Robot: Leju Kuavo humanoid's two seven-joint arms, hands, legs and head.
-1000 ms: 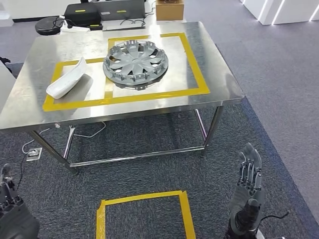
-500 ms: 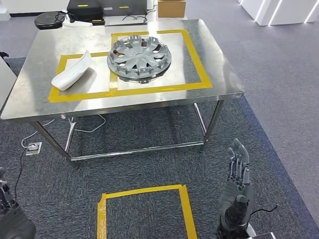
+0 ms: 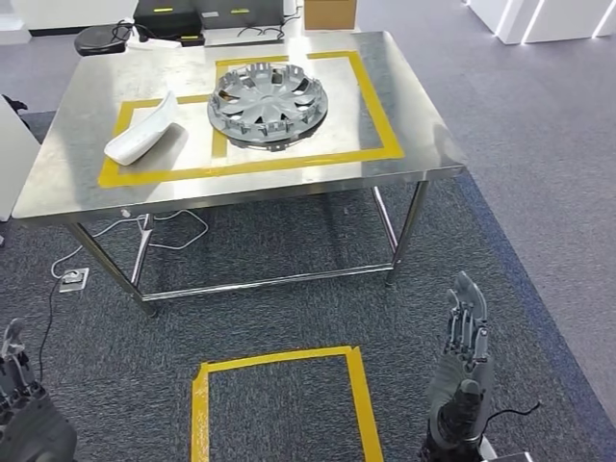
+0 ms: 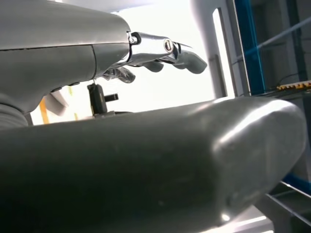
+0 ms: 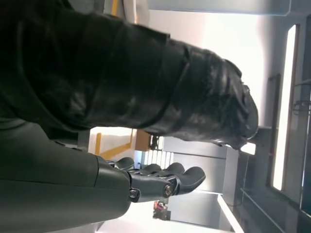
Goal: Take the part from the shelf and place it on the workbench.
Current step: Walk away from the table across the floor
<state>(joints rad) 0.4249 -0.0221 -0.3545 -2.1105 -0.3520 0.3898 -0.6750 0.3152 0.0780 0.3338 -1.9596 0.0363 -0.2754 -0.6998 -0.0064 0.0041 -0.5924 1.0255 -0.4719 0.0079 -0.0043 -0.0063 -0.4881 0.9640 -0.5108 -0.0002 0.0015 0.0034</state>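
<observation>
A grey wheel cover (image 3: 268, 104) lies flat inside a yellow taped rectangle on the steel workbench (image 3: 87, 111). Beside it, in the neighbouring taped box, lies a white curved part (image 3: 141, 131). My right hand (image 3: 463, 371) hangs low at the lower right, fingers straight and apart, holding nothing; the right wrist view shows the same hand (image 5: 161, 179) with its fingers extended. My left hand (image 3: 22, 409) sits at the lower left corner, and in the left wrist view its fingers (image 4: 165, 51) are stretched out with nothing in them.
A yellow taped square (image 3: 283, 409) marks the grey carpet in front of me. Black cases (image 3: 207, 13), a cardboard box (image 3: 330, 13) and cables lie beyond the bench. A power socket (image 3: 74, 280) with a white cable sits on the floor under the bench's left side.
The whole view has shifted slightly, so the camera has moved. My right hand has stayed at about the same height in the picture; both hands stay empty.
</observation>
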